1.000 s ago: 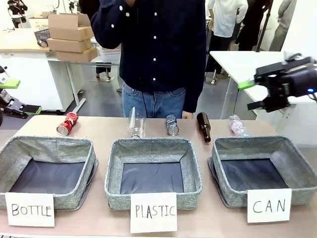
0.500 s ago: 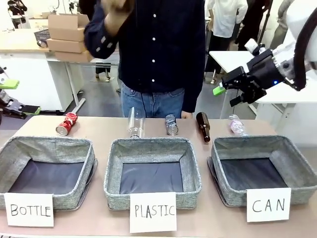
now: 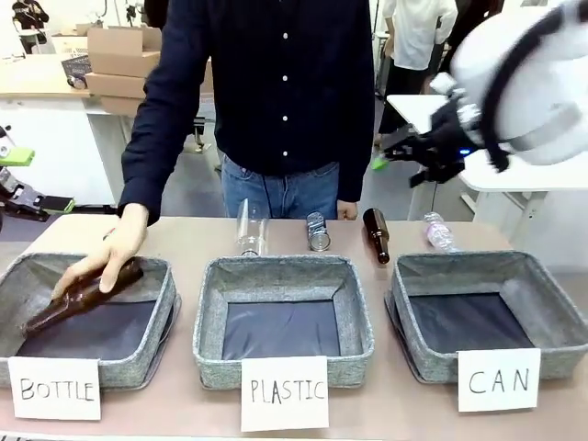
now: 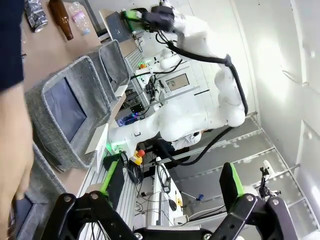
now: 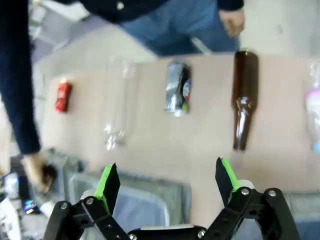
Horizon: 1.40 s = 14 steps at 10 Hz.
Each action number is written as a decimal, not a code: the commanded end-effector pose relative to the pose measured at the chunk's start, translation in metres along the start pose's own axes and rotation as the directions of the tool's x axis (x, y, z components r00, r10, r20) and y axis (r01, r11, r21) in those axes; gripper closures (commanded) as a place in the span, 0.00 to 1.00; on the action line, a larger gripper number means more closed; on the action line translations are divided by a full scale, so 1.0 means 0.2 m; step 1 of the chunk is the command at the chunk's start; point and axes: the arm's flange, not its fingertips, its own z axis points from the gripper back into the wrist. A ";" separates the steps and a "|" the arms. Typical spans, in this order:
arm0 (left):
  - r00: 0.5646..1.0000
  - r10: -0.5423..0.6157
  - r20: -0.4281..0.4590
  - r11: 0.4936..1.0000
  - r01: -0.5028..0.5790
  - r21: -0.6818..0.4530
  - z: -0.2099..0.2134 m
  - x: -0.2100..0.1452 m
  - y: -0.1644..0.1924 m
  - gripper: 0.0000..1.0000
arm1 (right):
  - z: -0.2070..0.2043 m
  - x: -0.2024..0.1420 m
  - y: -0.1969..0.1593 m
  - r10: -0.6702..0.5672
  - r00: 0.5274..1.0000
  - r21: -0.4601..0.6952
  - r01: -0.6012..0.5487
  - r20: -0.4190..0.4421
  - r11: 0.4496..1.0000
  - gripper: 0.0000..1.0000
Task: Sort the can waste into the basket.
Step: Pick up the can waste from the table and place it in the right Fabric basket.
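Tan table (image 3: 193,241), basket (image 3: 551,317), cardboard boxes (image 3: 127,62) beyond

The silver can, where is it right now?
In the front view, the silver can lies on the table behind the middle basket, between the clear bottle and a brown bottle.

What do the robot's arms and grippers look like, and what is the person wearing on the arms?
Right arm: glossy white rounded shell, black cable looped over it. Right gripper and left gripper: black linkage fingers with bright green pads. Person's sleeve: long, dark navy, part of a white-buttoned shirt.
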 end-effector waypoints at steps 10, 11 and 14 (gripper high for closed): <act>1.000 -0.020 -0.012 1.000 0.020 -0.008 0.01 0.00 -0.02 0.00 | -1.20 0.30 0.18 0.108 0.903 -0.200 -0.206 -0.416 0.958 0.00; 1.000 -0.020 -0.012 1.000 0.020 -0.008 0.01 0.00 -0.02 0.00 | -1.27 0.30 0.17 0.102 0.904 -0.217 -0.208 -0.416 0.954 0.00; 1.000 -0.020 -0.012 1.000 0.020 -0.008 0.01 0.00 -0.02 0.00 | -1.38 0.28 0.14 0.115 0.890 -0.215 -0.230 -0.442 0.949 0.00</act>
